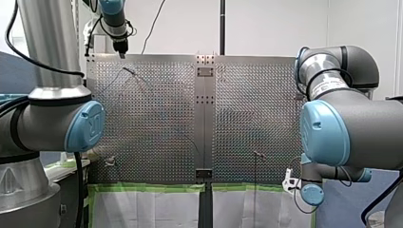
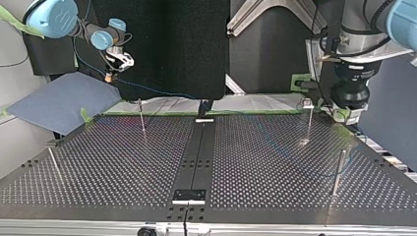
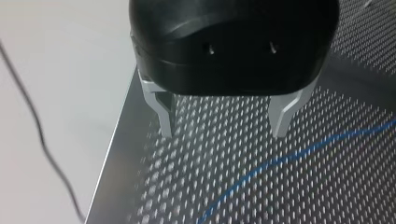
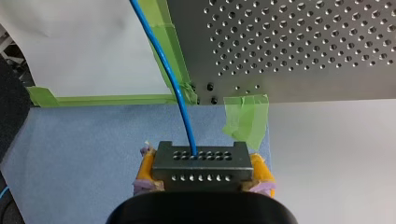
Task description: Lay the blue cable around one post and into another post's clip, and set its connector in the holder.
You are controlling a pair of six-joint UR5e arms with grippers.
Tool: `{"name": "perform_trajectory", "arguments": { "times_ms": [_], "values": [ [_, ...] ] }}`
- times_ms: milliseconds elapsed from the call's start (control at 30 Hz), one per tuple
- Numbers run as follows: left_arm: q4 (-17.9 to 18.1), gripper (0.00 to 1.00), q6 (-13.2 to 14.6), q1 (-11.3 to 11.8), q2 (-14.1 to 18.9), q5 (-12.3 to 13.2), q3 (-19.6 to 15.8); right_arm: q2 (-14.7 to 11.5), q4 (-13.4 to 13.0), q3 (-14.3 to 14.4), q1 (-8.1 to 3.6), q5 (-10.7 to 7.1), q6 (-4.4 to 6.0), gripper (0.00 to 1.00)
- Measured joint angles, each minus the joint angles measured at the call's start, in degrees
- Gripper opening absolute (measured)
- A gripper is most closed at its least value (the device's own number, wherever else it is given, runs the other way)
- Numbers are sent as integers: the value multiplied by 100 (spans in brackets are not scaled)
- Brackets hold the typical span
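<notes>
Blue cable (image 4: 173,79) — its connector (image 4: 201,161) clamped in my right claw (image 4: 204,171).

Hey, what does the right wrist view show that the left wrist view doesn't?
Only the right wrist view: my right gripper, its yellow pads shut on the dark connector, with green tape and a blue mat beyond it. Only the left wrist view: my left gripper, metal fingers open with nothing between them, and a thin black cord off the table's edge. Both: the blue cable and the perforated table.
</notes>
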Motion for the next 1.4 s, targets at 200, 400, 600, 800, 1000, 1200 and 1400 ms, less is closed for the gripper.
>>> {"name": "perform_trajectory", "arguments": {
  "times_ms": [200,400,600,800,1000,1200,1400],
  "values": [
    [299,100,-60,-285,-10,302,-301,0,12,-4,13,0,-52,0],
    [628,100,-323,-615,-267,631,-631,-2,19,-19,33,0,-112,0],
    [961,100,-649,-947,-594,963,-964,-2,40,-19,45,0,-123,0],
    [1236,100,-923,-1219,-866,1237,-1235,-3,51,-18,73,0,-128,0],
    [1567,100,-1173,-1552,-1199,1569,-1568,-4,67,-30,89,0,-146,0],
    [1890,100,-973,-1877,-1524,1868,-1874,-6,145,-51,103,0,-236,0],
    [2209,100,-664,-2195,-1842,1737,-1760,-9,259,-53,104,0,-343,0]
  ]
}}
